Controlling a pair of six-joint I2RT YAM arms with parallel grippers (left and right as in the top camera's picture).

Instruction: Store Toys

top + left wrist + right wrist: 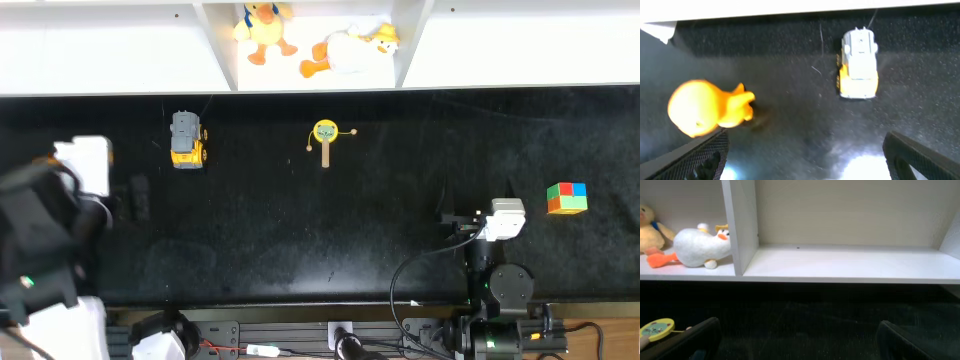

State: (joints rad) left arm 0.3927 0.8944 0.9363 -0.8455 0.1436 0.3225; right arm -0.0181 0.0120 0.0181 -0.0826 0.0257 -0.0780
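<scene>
While both arms' fingers stand spread and empty, the left gripper (807,145) hangs over the desk with an orange toy (705,107) just beyond one fingertip. The yellow truck (858,65) lies farther ahead, its long axis pointing at the shelf (790,7). The right gripper (797,330) is well apart from both.

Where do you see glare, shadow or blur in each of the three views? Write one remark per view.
Left wrist view: the orange toy is out of focus, the toy truck clearer, and glare whitens the black mat. Top view: the white shelf is very bright against the dark mat. Right wrist view: the shelf is evenly lit, the mat below it dark.
</scene>
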